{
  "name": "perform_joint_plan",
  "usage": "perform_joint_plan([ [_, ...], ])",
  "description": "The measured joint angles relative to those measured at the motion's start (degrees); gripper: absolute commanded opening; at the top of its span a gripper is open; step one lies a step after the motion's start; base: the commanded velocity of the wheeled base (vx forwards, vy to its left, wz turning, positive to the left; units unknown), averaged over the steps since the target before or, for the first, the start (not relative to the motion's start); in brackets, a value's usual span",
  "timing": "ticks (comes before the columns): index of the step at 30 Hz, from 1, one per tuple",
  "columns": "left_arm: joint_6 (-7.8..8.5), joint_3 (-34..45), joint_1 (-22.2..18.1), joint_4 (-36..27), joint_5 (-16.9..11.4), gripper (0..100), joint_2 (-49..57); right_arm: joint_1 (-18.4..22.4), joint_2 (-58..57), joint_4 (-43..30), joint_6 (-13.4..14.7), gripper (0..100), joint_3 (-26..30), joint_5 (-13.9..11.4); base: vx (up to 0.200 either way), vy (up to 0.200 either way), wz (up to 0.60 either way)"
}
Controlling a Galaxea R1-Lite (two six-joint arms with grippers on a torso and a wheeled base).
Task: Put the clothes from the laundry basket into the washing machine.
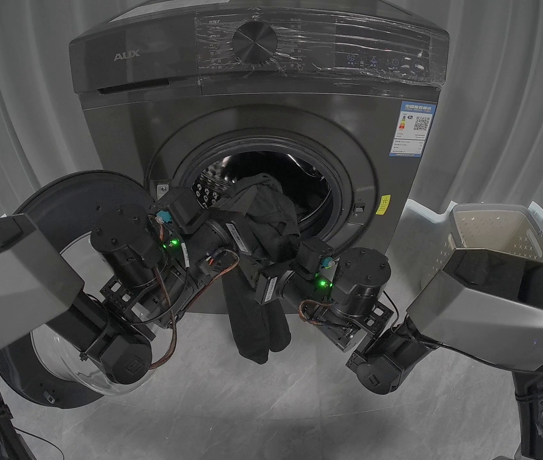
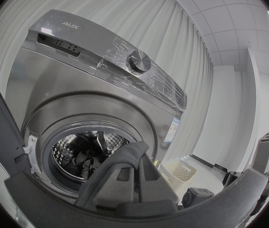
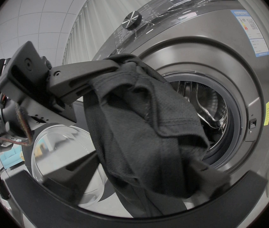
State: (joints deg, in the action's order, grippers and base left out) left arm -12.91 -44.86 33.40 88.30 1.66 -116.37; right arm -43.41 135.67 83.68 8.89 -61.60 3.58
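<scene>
Mid-load at the dark grey front-loading washing machine [image 1: 156,129], round glass door [image 1: 60,237] swung open to the left. Pinched by the left fingers [image 2: 155,187], closed to a thin slit on a fold of it: a long black fabric garment [image 1: 262,225], bunched against the lower rim of the drum mouth [image 1: 303,174] and not yet inside. Right fingers [image 3: 72,171] spread wide, apparently clamping nothing, cloth merely hanging across the gap and over the far one. Straight ahead of both arms and just beyond them, the opening; left arm the nearer, right just below and beside it. Long axis of the garment near vertical, tail dangling below the rim, down the machine's front toward the floor (probably needing a lift over the lip before any push inward, else a snag there). Already in the drum, a small heap of dark clothes [image 2: 87,165]. On the floor at the machine's right side, well apart from the fingers, a pale perforated plastic laundry basket [image 1: 508,225]. Brand lettering at the front's upper left, left unread; blue-and-white rating label [image 1: 415,129] with a code square at the upper right; small yellow sticker [image 1: 383,204] beside the door ring; round dial [image 1: 254,41] and control strip under clear film, print too small to make out.
</scene>
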Motion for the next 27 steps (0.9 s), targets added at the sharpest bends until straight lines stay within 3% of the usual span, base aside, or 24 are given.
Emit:
perform_joint_plan([
  [9,0.00,0.13,-0.28,0.02,0.90,0,-0.57,0.26,-0.55,0.10,0.06,0,0.30,0.05,0.000,0.000,0.00],
  [15,0.02,-0.32,-1.84,-0.06,1.32,0,-1.63,0.09,-3.56,0.10,0.02,0,5.51,0.00,0.000,0.000,0.00],
  [16,0.02,-0.41,-2.12,-0.11,1.32,100,-1.77,0.11,-4.19,0.11,0.02,0,6.61,0.00,0.000,0.000,0.00],
  [21,-0.11,-0.83,-3.39,-0.57,1.10,100,-2.21,1.00,-7.50,0.13,-0.29,0,11.50,-0.15,0.000,0.000,0.00],
  [27,-1.27,-0.43,-4.02,-0.51,0.88,100,-2.16,3.10,-9.87,-1.05,-0.30,0,13.18,-0.35,0.000,0.000,0.00],
])
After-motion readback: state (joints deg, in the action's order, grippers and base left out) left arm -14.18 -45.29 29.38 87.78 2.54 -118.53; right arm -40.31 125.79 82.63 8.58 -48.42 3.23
